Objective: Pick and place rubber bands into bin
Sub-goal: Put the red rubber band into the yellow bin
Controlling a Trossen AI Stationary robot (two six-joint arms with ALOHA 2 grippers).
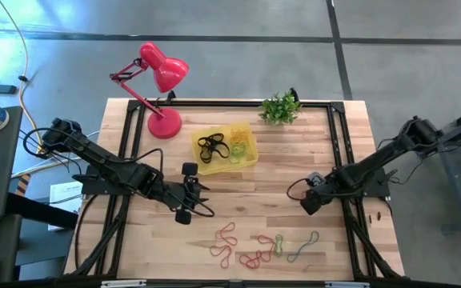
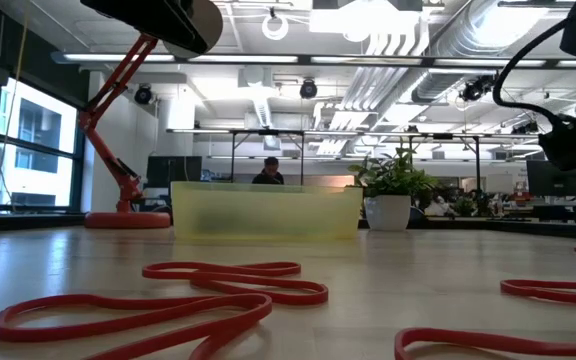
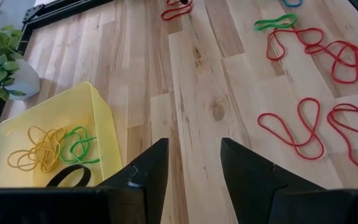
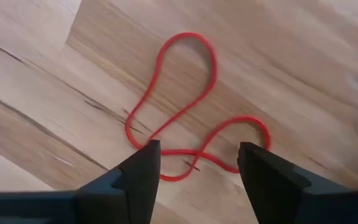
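The yellow bin [image 1: 225, 146] stands at the table's far middle, with black, yellow and green rubber bands [image 3: 48, 149] inside. Several red, blue and green bands [image 1: 254, 250] lie flat on the wood near the front edge. They also show in the left wrist view [image 3: 303, 124]. My left gripper [image 1: 189, 194] is open and empty, just near-left of the bin [image 3: 55, 134]. My right gripper [image 1: 310, 197] is open over a single twisted red band [image 4: 185, 106] that lies flat on the table. Its fingers [image 4: 143, 165] stand on either side of the band's near loops.
A red desk lamp [image 1: 160, 88] stands at the far left and a small potted plant [image 1: 280, 107] at the far middle. A black frame [image 1: 230, 102] runs along the table's edges. Bare wood lies between the two grippers.
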